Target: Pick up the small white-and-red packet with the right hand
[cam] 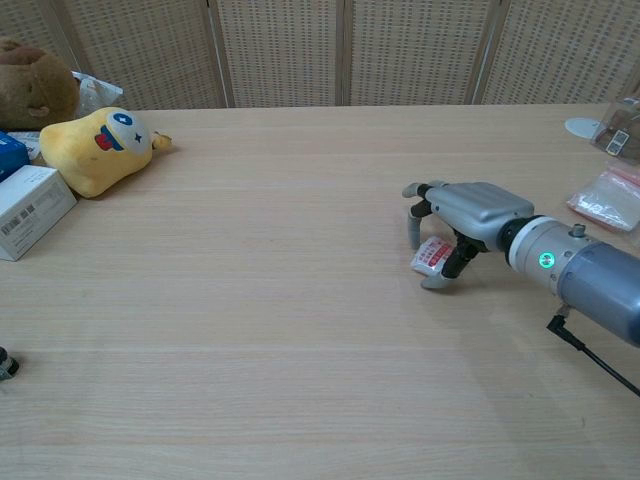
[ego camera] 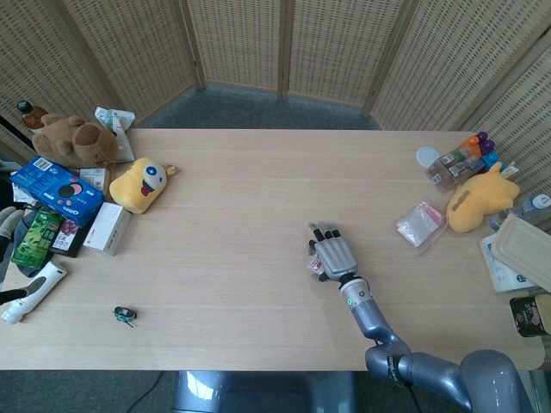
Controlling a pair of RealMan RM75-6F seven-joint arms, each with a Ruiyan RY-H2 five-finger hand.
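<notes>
The small white-and-red packet (cam: pixel 432 256) lies flat on the table, right of centre. My right hand (cam: pixel 468 212) arches over it, palm down. The fingers (cam: pixel 414 228) curl down to the table just beyond the packet's far left edge. The thumb (cam: pixel 441 279) presses against its near edge, so the packet is between them but not yet pinched. In the head view the right hand (ego camera: pixel 334 255) covers most of the packet (ego camera: pixel 318 268), and only a sliver shows at the hand's left side. My left hand shows at the left edge of the head view.
A clear bag with pink contents (ego camera: pixel 420 223), a yellow plush (ego camera: pixel 479 201) and small bottles (ego camera: pixel 463 157) sit at the right. At the left are a yellow plush (cam: pixel 99 148), a white box (cam: pixel 30 211), a brown bear (ego camera: pixel 72 139) and a blue packet (ego camera: pixel 56 191).
</notes>
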